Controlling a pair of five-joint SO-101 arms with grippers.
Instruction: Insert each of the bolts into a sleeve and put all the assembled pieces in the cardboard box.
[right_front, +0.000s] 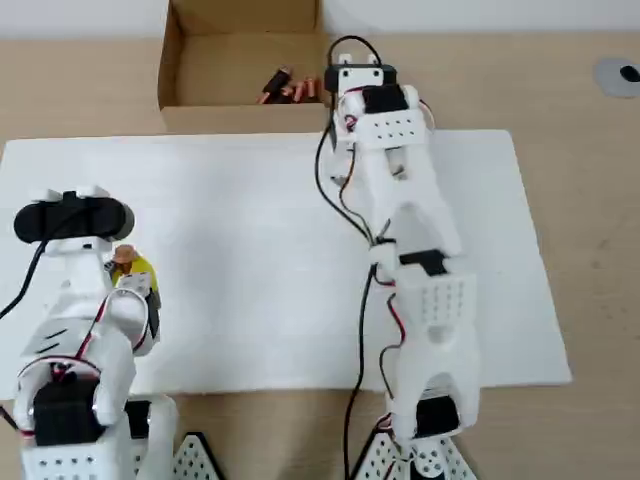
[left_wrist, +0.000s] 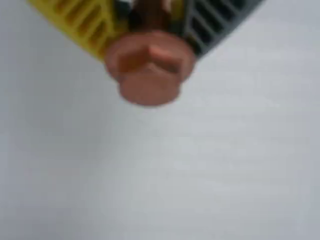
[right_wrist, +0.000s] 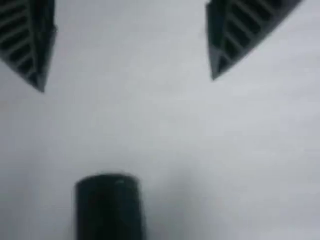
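My left gripper (left_wrist: 150, 15) is shut on a copper bolt (left_wrist: 149, 67), whose head sticks out between the yellow finger (left_wrist: 75, 20) and the black finger (left_wrist: 215, 25). In the high view that bolt (right_front: 125, 255) is at the left side of the white sheet (right_front: 250, 260). My right gripper (right_wrist: 127, 84) is open above the sheet, with nothing between its fingers. A black sleeve (right_wrist: 109, 207) stands on the sheet a little way from its tips. The cardboard box (right_front: 170, 70) sits at the back, with several copper and black assembled pieces (right_front: 285, 88) inside.
The right arm (right_front: 400, 200) stretches from the front edge across the sheet to the box's right corner, with cables along it. A grey round object (right_front: 618, 75) lies on the wooden table at the far right. The sheet's middle is bare.
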